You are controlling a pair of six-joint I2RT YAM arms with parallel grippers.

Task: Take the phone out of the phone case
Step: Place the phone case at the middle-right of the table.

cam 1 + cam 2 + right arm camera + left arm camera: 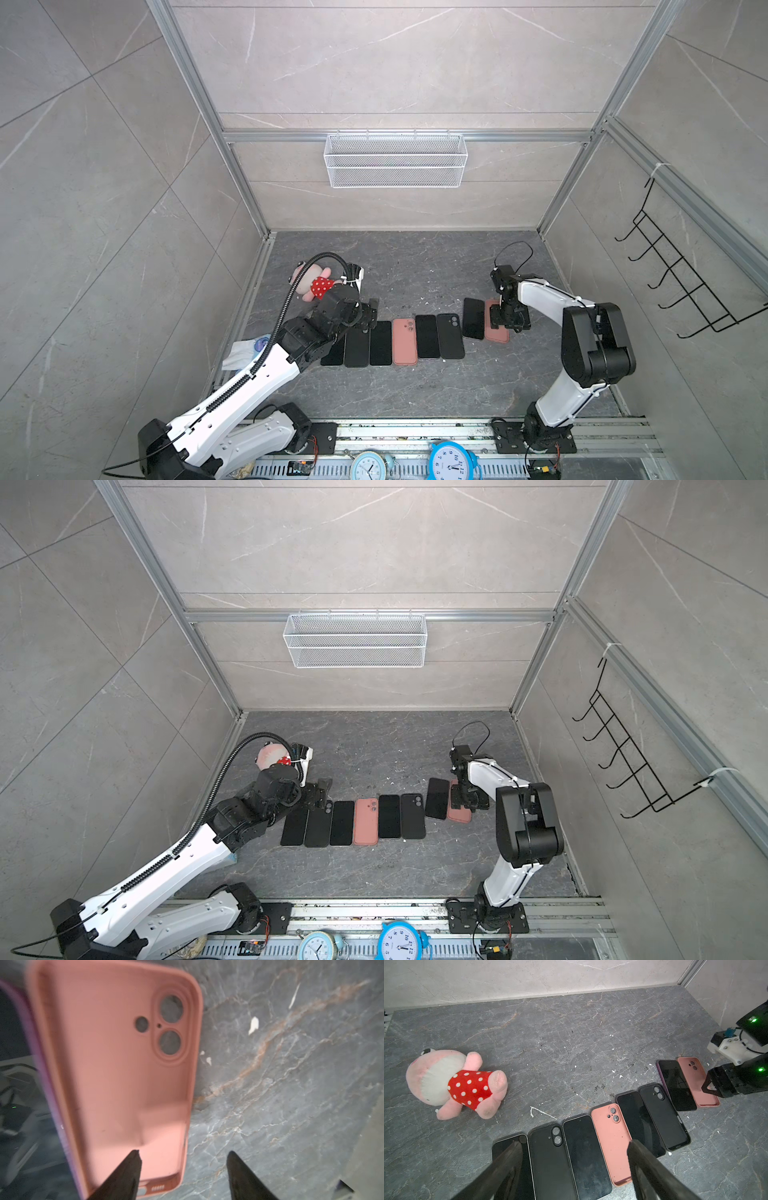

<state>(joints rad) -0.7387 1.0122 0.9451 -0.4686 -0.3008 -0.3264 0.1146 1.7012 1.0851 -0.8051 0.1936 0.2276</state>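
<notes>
Right gripper (182, 1152) is hanging with its jaws spread apart and gripping nothing. One fingertip (133, 1159) is sitting over the inside of the empty pink case (116, 1064), the other over bare table (291, 1084). The purple-edged phone (677, 1084) is lying screen up right beside that case, out of it. Left gripper (575, 1142) is hovering wide open over the row of phones and cases (583, 1167) further along.
</notes>
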